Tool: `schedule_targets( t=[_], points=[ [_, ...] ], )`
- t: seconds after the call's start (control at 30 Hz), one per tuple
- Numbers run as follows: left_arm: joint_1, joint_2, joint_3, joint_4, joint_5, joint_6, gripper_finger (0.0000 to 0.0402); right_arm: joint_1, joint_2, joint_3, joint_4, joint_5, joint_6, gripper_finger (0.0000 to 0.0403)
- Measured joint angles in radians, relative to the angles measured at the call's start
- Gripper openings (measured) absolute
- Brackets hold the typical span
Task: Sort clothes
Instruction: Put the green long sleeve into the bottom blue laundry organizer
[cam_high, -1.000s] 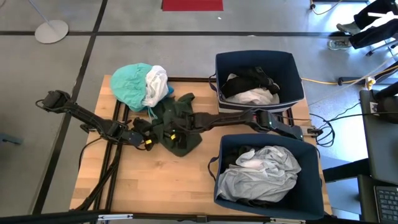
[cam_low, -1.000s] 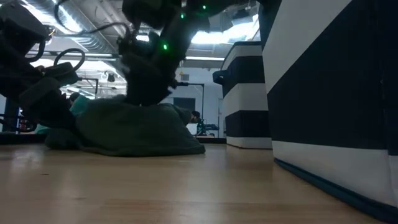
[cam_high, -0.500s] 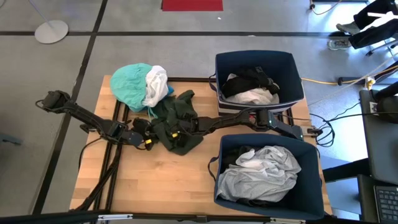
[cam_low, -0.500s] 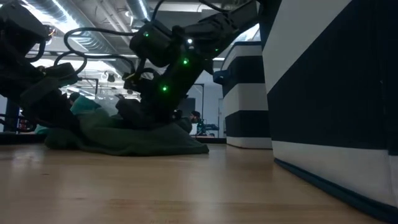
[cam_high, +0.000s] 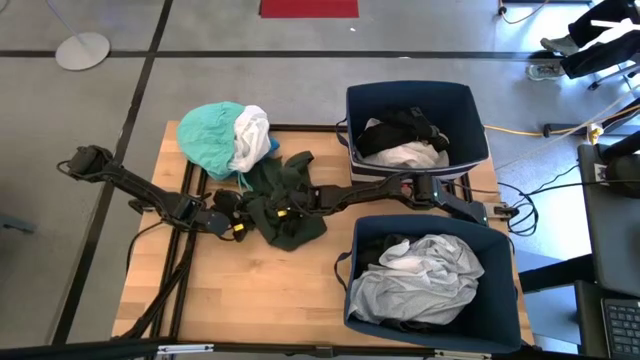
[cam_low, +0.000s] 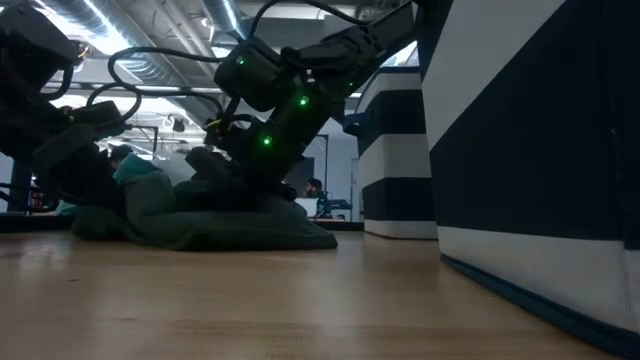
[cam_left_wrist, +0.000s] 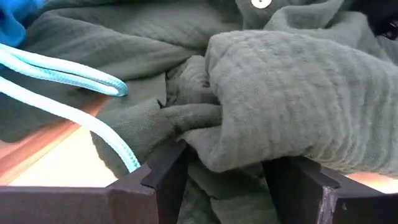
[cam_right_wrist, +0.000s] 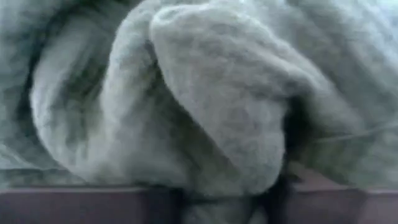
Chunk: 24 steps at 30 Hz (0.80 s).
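Observation:
A dark green garment (cam_high: 285, 195) lies bunched in the middle of the table. A teal garment (cam_high: 210, 135) and a white one (cam_high: 250, 135) lie heaped at the far left. My right gripper (cam_high: 284, 210) reaches in from the right and is shut on the green garment's top. My left gripper (cam_high: 238, 224) stands open at the garment's left edge, with a fold of green cloth (cam_left_wrist: 280, 106) between its fingers. My left gripper has a rolled fold of the green garment (cam_left_wrist: 224, 155) lying between its open fingers (cam_left_wrist: 163, 177), which slant down from the table's left; the cloth rests on the table. My right gripper pinches a thick bunched fold (cam_right_wrist: 217, 124) of the green garment between its two fingers, slanting down from the right. The garment stays on the table.
Two navy bins stand at the right: the far one (cam_high: 352, 110) holds black and white clothes, the near one (cam_high: 350, 290) holds grey and white ones. A teal cord (cam_left_wrist: 74, 81) lies beside the green garment. Bare wood lies at the near left (cam_high: 230, 290).
My right gripper has come down onto the dark green garment and tipped a little, slanting in more from the right. The garment's top has bunched up a little under it.

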Motion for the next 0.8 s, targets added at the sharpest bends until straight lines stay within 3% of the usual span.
schedule_targets(
  t=[0.1,0.13,0.23,0.4,0.8],
  points=[
    [0.0,0.0,0.0,0.0,0.0,0.0,0.0193,0.003,0.0,0.0,0.001,0.039,0.002,0.0047],
    [0.0,0.0,0.0,0.0,0.0,0.0,0.0193,0.004,0.0,-0.001,0.002,0.061,0.004,0.0043],
    [0.0,0.0,0.0,0.0,0.0,0.0,0.0193,0.007,0.0,-0.002,0.006,0.097,0.005,0.0043],
    [0.0,0.0,0.0,0.0,0.0,-0.001,0.0193,0.001,0.0,-0.002,0.016,0.01,-0.018,0.0056],
    [0.0,0.0,0.001,0.003,0.0,0.003,0.0193,0.034,-0.172,-0.012,-0.082,0.215,-0.165,0.0043]
  ],
)
